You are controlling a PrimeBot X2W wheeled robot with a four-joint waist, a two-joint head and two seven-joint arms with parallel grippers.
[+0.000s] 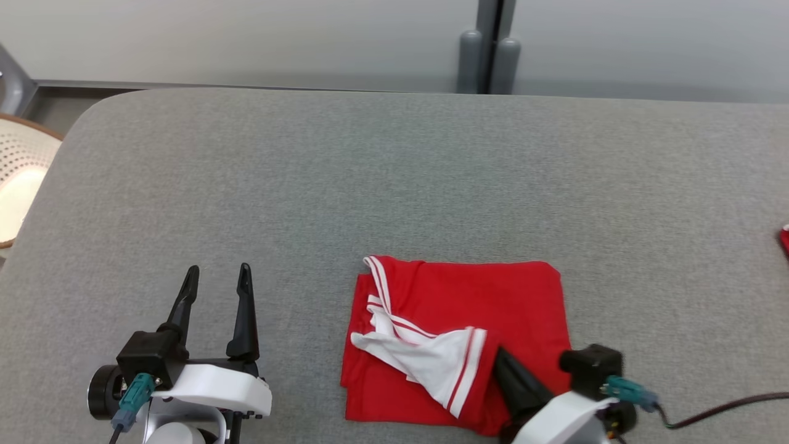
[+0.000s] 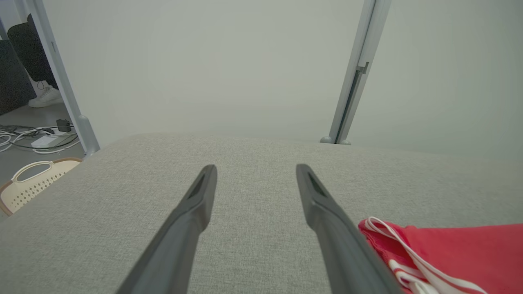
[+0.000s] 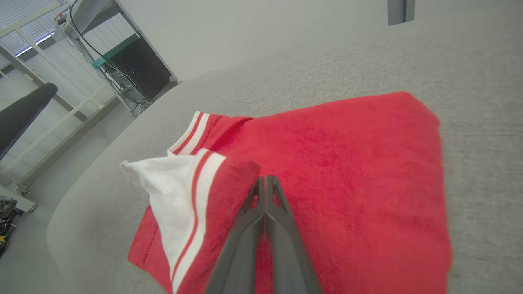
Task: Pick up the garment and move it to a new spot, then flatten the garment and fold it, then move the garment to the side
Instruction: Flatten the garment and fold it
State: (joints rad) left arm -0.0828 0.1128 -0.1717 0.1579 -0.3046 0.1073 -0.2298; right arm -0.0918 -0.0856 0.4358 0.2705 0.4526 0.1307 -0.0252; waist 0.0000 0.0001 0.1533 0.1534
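Counter [image 1: 394, 172]: one, covered in grey cloth, with rounded far corners.
Garment [image 1: 493, 302]: one, red, folded into a rough square on the near part of the counter, right of centre. Its white part with red stripes [image 1: 431, 357] lies across the near left of it.
Left end effector [image 1: 219, 267]: one, fingers spread wide with nothing between them. It is over bare counter, to the left of the garment and apart from it.
Right end effector [image 3: 265, 178]: one, fingers pressed together along their length, tips at the red cloth beside the white part.
Basket [image 1: 24, 154]: one, pale and perforated, off the counter's left end.
Posts [image 1: 490, 55]: two grey ones side by side against the pale wall behind the counter.
Head view alone: a dark cable [image 1: 727, 408] runs from the right wrist, and one small red thing [image 1: 784, 240] sits at the right edge.
Left wrist view alone: loose cables [image 2: 36, 136] and one white shoe [image 2: 45, 97] on the floor.
Right wrist view alone: a rack with a dark box [image 3: 139, 69].
Hard to tell: whether the shut right fingers pinch any cloth.
Cut off: the red thing, so its kind is unclear. The right arm hides the garment's near right corner in the head view.
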